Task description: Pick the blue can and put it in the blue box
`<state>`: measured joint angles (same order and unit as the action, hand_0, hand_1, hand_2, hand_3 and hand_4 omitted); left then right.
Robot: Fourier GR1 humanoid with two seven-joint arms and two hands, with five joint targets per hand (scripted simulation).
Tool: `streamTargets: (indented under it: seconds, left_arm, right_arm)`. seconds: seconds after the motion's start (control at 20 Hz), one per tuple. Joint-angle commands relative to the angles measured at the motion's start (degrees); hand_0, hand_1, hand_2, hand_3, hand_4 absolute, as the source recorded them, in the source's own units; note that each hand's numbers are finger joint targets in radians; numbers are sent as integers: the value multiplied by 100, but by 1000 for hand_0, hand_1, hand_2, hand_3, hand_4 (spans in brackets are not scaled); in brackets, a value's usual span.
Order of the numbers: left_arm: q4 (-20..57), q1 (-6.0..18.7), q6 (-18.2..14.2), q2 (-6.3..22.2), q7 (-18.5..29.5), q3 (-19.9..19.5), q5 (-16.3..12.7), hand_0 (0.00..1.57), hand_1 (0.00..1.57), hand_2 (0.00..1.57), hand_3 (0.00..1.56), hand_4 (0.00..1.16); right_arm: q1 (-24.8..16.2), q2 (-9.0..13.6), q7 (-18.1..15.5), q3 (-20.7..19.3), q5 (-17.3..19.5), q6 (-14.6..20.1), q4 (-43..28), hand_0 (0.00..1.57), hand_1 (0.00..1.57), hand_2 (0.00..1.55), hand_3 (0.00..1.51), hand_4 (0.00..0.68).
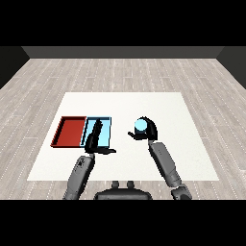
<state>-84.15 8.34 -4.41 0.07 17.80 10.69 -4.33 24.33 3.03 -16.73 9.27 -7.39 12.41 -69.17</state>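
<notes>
One blue can [141, 126] in right hand [148, 131], two trays, red [68, 131], light blue [106, 130]

Matt white table [182, 158] on pale wood-plank floor [43, 81].

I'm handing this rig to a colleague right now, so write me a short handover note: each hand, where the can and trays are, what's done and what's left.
Right hand: fingers curled round the blue can, holding it to the right of the trays, not over either one.
Left hand: fingers straight, holding nothing, stretched over the blue tray.
Red tray: beside the blue tray, on its left, nothing in it.
Done: the can is picked.
Left: carry the can leftward to the blue tray and set it inside. The left hand lies over that tray and may need to move aside first.
</notes>
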Motion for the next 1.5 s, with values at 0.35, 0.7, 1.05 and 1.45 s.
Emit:
streamTargets:
  seconds: [0.35,0.7,1.05,1.45]
  left_arm:
    - [774,633,-1087,-7,256,1245,-291,0,0,0,0,0]
    - [934,673,-782,-7,62,1071,-422,0,0,0,0,0]
    - [1764,1388,-1494,-7,270,1656,-1122,0,0,0,0,0]
    - [1699,1306,-1376,-7,115,1594,-1205,0,0,0,0,0]
  right_arm:
    - [266,-296,347,366,106,200,-353,1441,1441,1467,1386,561]
    - [391,-300,545,29,135,-105,-401,1439,1439,1459,1360,551]
    - [352,-302,268,653,-221,235,-168,1444,1444,1469,1382,560]
    - [205,-302,102,715,-215,70,-324,1437,1437,1463,1373,553]
